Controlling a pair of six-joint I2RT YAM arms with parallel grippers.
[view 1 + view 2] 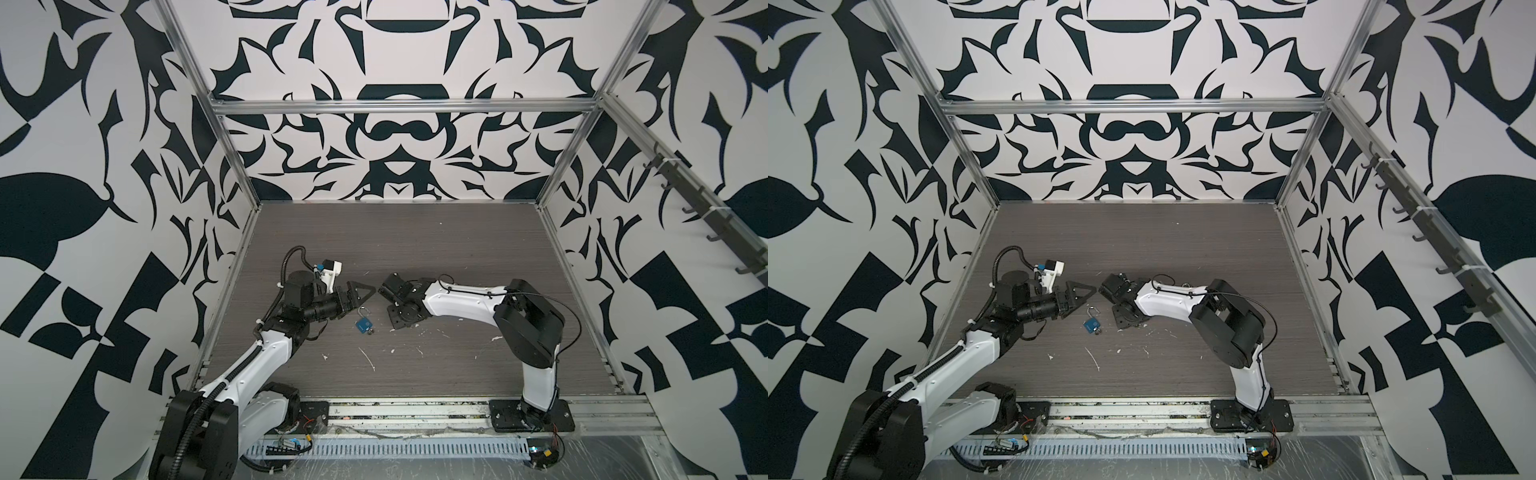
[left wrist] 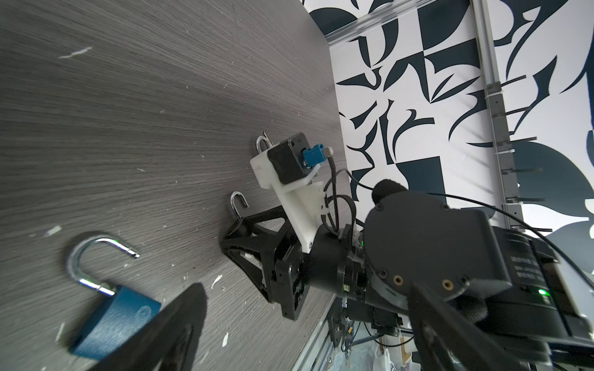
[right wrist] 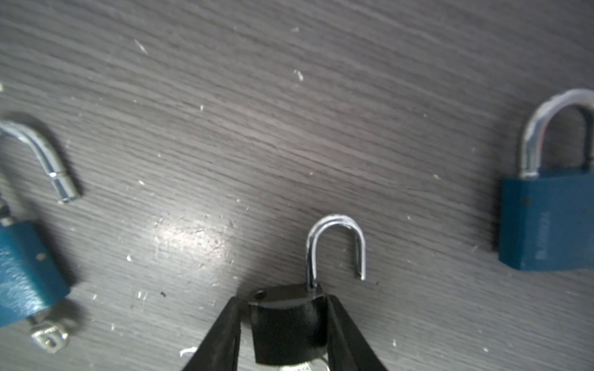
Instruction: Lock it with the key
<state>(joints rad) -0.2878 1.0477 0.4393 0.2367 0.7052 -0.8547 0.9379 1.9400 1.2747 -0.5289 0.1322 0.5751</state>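
Right jaws around black padlock (image 3: 287, 324), right arm (image 1: 461, 301) low over table (image 1: 415, 249).

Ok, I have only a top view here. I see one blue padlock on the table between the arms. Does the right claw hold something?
Observer: Not yet, the right claw is closing on a black padlock, its shackle open.
Operator: Are there more locks?
Observer: One more, hidden from you: a second blue padlock on the table, apart from the black one, and it looks closed.
Operator: Has the first blue padlock a key?
Observer: Yes, a key sticks out of the bottom of its body.
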